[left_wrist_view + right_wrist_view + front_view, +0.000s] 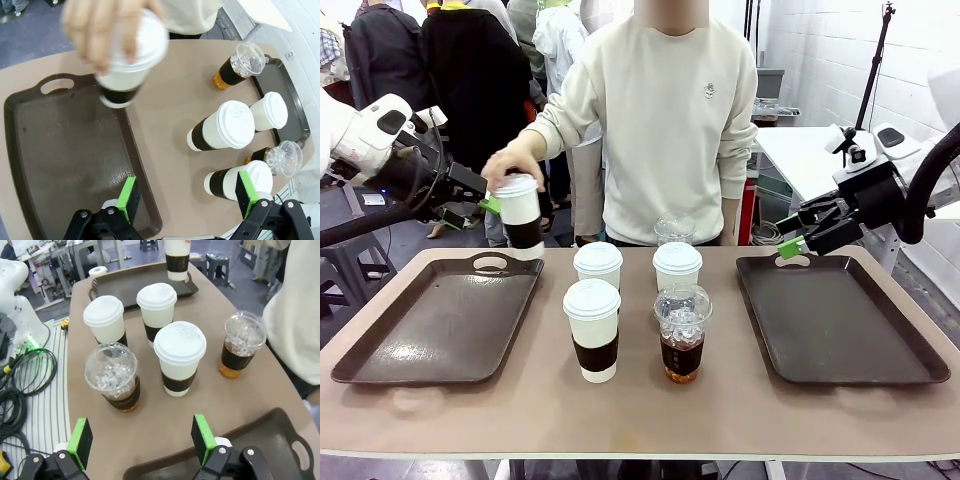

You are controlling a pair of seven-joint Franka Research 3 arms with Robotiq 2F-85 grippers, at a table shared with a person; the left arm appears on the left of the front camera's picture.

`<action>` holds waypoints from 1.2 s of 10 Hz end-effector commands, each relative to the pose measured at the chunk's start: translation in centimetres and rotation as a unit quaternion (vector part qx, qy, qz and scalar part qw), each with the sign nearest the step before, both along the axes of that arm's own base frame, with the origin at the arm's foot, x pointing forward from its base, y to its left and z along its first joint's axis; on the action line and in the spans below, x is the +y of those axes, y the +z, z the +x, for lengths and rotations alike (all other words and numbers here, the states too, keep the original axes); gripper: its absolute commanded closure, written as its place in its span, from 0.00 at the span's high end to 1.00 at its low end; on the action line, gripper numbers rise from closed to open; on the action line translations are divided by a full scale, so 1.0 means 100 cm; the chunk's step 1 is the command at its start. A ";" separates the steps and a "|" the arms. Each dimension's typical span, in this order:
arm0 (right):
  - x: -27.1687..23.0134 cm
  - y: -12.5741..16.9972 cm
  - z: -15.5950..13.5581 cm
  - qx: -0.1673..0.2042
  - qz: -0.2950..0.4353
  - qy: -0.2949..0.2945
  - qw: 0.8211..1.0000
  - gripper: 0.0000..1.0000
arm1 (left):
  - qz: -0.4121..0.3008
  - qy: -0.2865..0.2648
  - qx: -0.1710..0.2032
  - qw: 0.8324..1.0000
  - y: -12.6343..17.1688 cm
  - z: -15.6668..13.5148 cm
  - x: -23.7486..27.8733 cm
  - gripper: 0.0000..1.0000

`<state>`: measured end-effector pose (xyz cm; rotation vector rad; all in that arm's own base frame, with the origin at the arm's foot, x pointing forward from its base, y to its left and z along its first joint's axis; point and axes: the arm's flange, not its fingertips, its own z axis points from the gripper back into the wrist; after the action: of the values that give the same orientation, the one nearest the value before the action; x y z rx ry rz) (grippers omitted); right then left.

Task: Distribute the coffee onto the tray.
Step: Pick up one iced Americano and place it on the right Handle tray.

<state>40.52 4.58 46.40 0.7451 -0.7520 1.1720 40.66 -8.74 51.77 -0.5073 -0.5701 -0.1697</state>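
Left gripper (187, 194) open, hand (97, 30) holding white sleeved cup (131, 65)

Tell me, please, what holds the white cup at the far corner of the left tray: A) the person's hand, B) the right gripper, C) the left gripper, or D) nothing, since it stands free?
A: the person's hand grips the white cup by its lid, and the left gripper is open, apart from it.

I count four white lidded cups (592, 330): one just off my left hand (488, 206), three between it and my right hand (792, 240). Two iced coffees (682, 340) stand there too. Two trays (430, 330), one beside each hand.
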 end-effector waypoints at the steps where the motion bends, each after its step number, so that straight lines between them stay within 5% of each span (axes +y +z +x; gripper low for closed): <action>1: 0.002 0.000 -0.001 0.002 0.009 0.001 1.000 1.00 | -0.011 0.000 0.005 1.000 -0.001 0.001 0.000 1.00; 5: 0.010 -0.037 -0.021 -0.077 0.056 0.027 0.995 1.00 | -0.011 0.000 0.005 1.000 -0.001 0.001 0.000 1.00; 12: 0.022 -0.110 -0.057 -0.056 0.123 0.044 0.990 1.00 | -0.011 0.000 0.005 1.000 -0.001 0.001 0.000 1.00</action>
<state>38.31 6.46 37.00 0.9280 -0.9620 1.2228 40.66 -8.77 51.77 -0.5070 -0.5699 -0.1699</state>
